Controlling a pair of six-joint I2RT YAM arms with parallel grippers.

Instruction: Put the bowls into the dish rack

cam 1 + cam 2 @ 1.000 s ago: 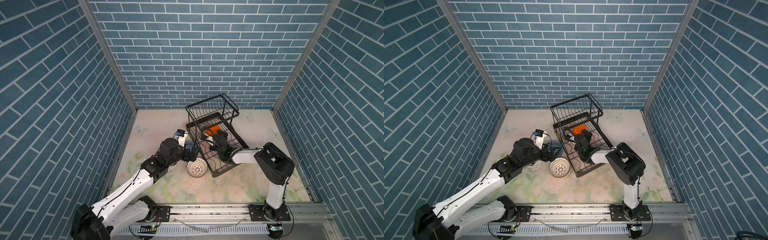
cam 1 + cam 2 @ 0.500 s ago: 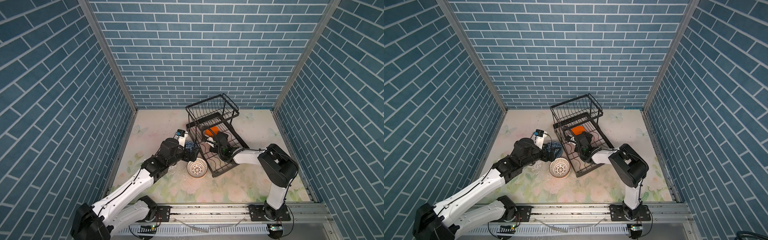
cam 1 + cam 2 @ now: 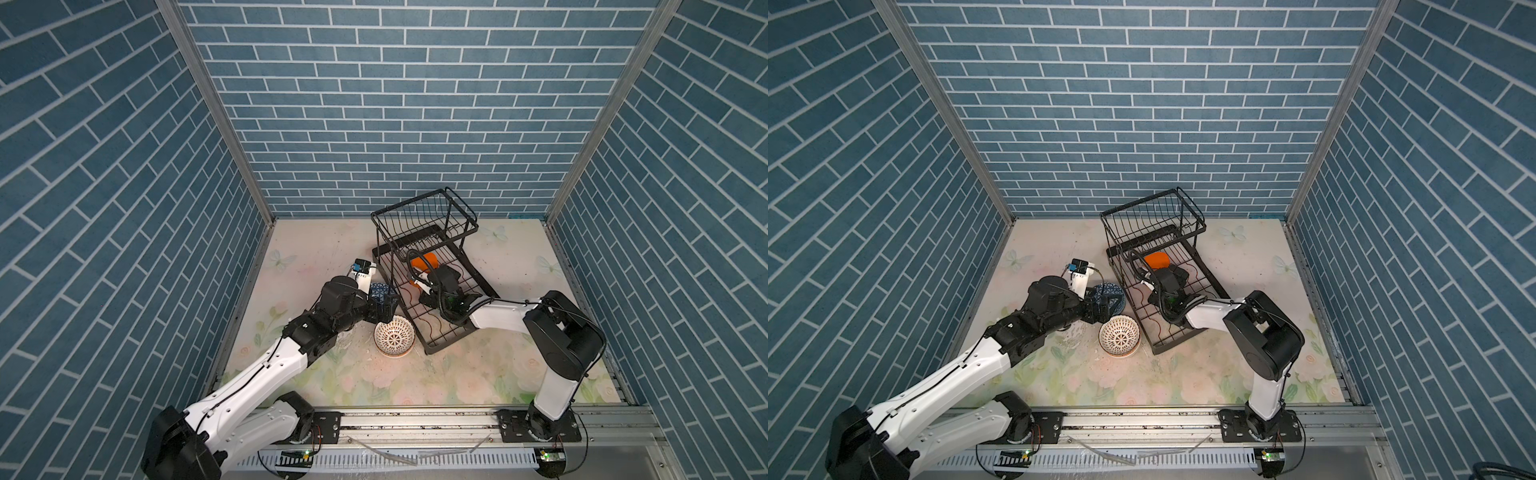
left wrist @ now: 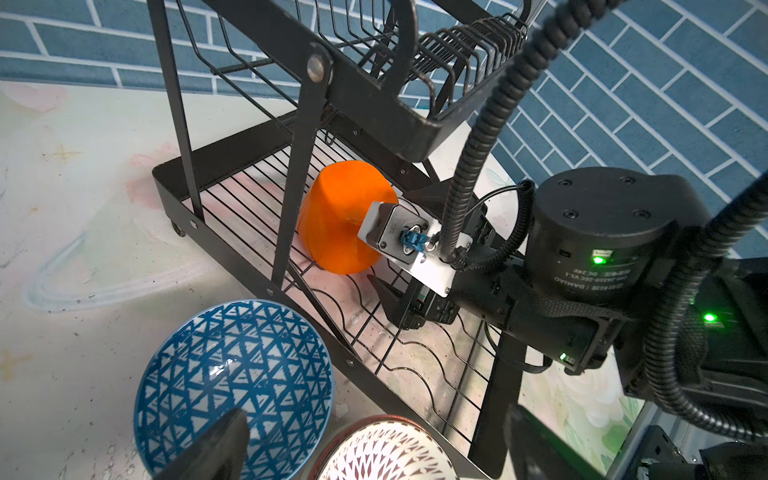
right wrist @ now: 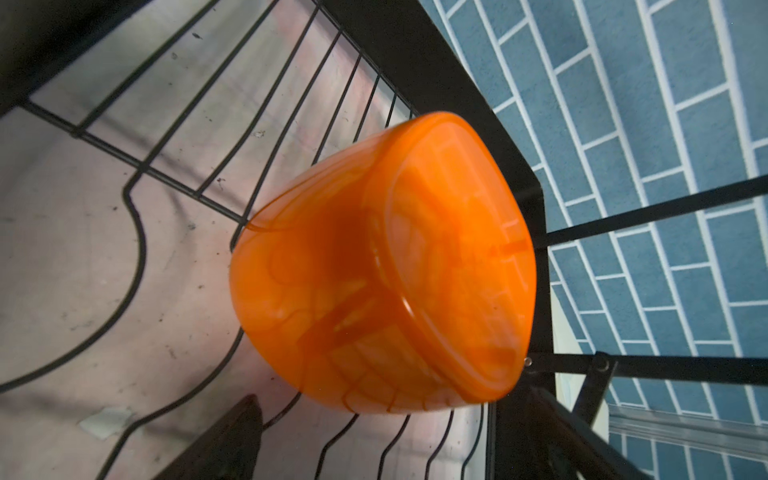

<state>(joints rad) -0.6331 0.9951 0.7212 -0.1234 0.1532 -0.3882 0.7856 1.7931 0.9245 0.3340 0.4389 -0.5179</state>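
Observation:
The black wire dish rack stands at the back middle. An orange bowl lies tipped over on its lower tray, base toward my right gripper. That gripper is open, its tips just at the bowl's edge without touching. A blue patterned bowl and a white bowl with a red pattern sit upright on the table beside the rack. My left gripper hangs open above them, holding nothing.
The rack's raised basket overhangs the far end of the tray. The tray's side rail runs between the table bowls and the orange bowl. Brick walls close in on three sides.
The right arm's elbow has swung slightly to the right while its open gripper stays by the orange bowl. The left arm and the two table bowls have not moved.

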